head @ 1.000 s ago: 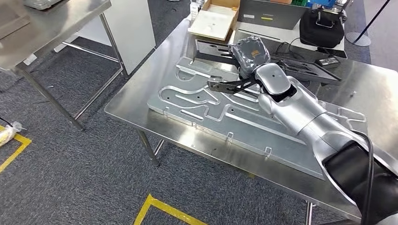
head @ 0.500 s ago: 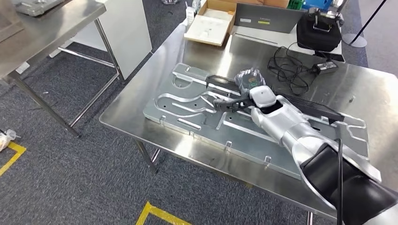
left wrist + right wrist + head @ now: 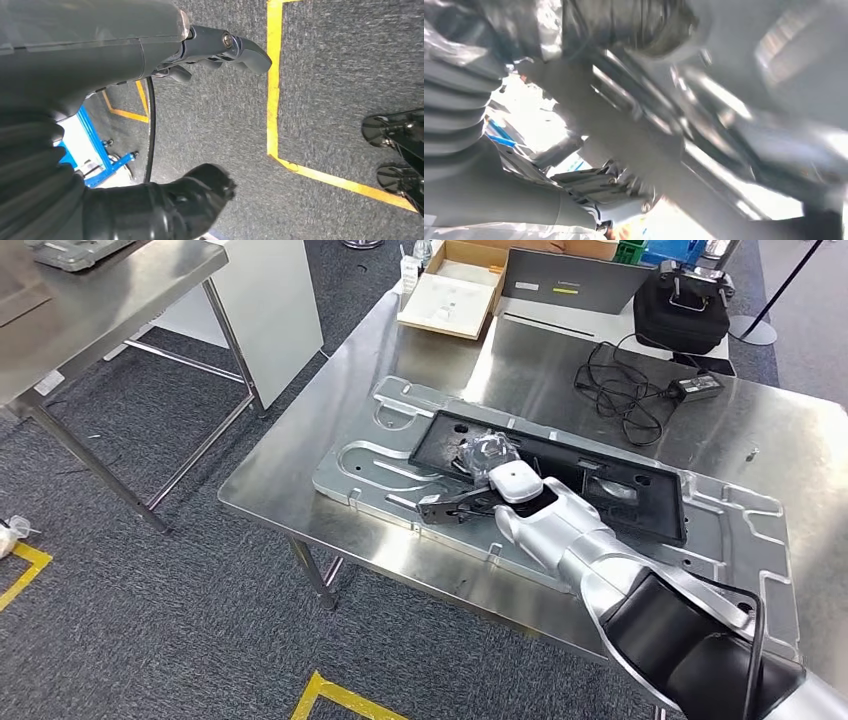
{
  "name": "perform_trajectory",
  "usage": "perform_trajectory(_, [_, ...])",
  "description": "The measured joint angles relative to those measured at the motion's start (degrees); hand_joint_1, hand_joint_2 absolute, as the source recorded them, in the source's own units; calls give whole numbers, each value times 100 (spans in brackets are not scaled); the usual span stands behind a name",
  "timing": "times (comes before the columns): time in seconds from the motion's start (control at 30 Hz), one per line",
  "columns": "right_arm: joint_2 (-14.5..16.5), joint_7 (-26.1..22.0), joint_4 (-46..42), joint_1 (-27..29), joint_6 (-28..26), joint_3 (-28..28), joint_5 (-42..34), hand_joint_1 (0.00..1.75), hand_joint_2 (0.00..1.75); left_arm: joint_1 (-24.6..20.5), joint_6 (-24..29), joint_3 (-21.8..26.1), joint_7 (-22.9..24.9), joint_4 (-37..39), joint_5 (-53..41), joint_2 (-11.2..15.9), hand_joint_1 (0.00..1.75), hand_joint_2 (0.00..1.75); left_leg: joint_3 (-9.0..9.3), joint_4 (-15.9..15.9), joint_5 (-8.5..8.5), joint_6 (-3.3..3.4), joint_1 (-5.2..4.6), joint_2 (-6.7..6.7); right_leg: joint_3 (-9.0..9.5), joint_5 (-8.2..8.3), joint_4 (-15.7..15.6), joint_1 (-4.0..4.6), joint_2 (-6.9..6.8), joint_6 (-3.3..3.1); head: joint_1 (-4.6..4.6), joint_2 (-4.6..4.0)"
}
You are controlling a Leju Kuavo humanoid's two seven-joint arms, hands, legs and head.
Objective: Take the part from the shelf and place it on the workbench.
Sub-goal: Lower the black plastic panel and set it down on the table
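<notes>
The black part (image 3: pixel 560 468) lies flat on the metal plate (image 3: pixel 740 540) on the workbench (image 3: pixel 300 455) — the right hand (image 3: pixel 480 490) grips its near edge. The left hand (image 3: pixel 210 60) hangs over the floor, fingers apart, holding nothing.

Flat black rectangular part (image 3: pixel 590 475) with cutouts, lying on the steel workbench (image 3: pixel 540 350).

Silver right arm (image 3: pixel 590 555), black elbow sleeve.

Right arm reaches forward, right hand (image 3: pixel 490 475) lowered; left hand (image 3: pixel 200 60) hangs, fingers apart
</notes>
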Motion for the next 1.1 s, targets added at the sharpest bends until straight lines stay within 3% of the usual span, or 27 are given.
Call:
perform_trajectory(0.27, [154, -3, -240, -58, -350, 15, -4, 0, 0, 21, 0, 46, 11, 0, 18, -27, 0, 0, 5, 2, 4, -6, 6, -1, -1, -4, 16, 3, -5, 5, 1, 0])
perform_trajectory(0.4, [164, 82, -557, -55, -935, 21, -9, 0, 0, 52, 49, 87, 56, 0, 49, -50, 0, 0, 5, 2, 4, -7, 7, -1, -10, -6, 32, 3, -1, 5, 0, 0])
perform_trajectory(0.63, [-1, 787, -2512, 143, -1528, -49, 469, 0, 0, 119, 226, 196, 123, 0, 101, -163, 0, 0, 7, 2, 3, -9, 7, 3, -19, -19, 42, 3, -1, -1, 0, 0])
perform_trajectory(0.83, [-165, 734, -4065, 575, -1744, -154, 713, 0, 0, 151, 265, 221, 108, 0, 71, -239, 0, 0, 7, 1, 0, -14, 7, 2, -17, -22, 43, 3, -2, -2, 0, 0])
perform_trajectory(0.9, [-213, 646, -4454, 712, -1788, -147, 710, 0, 87, 156, 258, 221, 78, 0, 47, -248, 0, 0, 7, 2, -1, -14, 7, 2, -17, -23, 42, 3, -2, -3, 0, 0])
perform_trajectory(0.97, [-257, 557, -4809, 848, -1897, -124, 707, 0, 175, 172, 248, 221, 45, 0, 38, -248, 0, 0, 11, -8, -10, 29, -2, -3, 3, -12, 6, -10, -9, 34, -1, 0])
perform_trajectory(1.03, [-306, 486, -5169, 987, -2022, -84, 683, 0, 175, 198, 235, 222, 21, 0, 45, -246, 0, 0, 84, -120, 34, 100, 37, -13, 32, -51, 14, -10, -23, 91, 1, 0])
perform_trajectory(1.1, [-379, 429, -5500, 1105, -2107, -15, 627, 0, 175, 220, 219, 224, 6, 0, 60, -248, 0, 0, 163, -234, 107, 135, 82, -20, -81, -326, 365, -16, -32, 129, 3, 0])
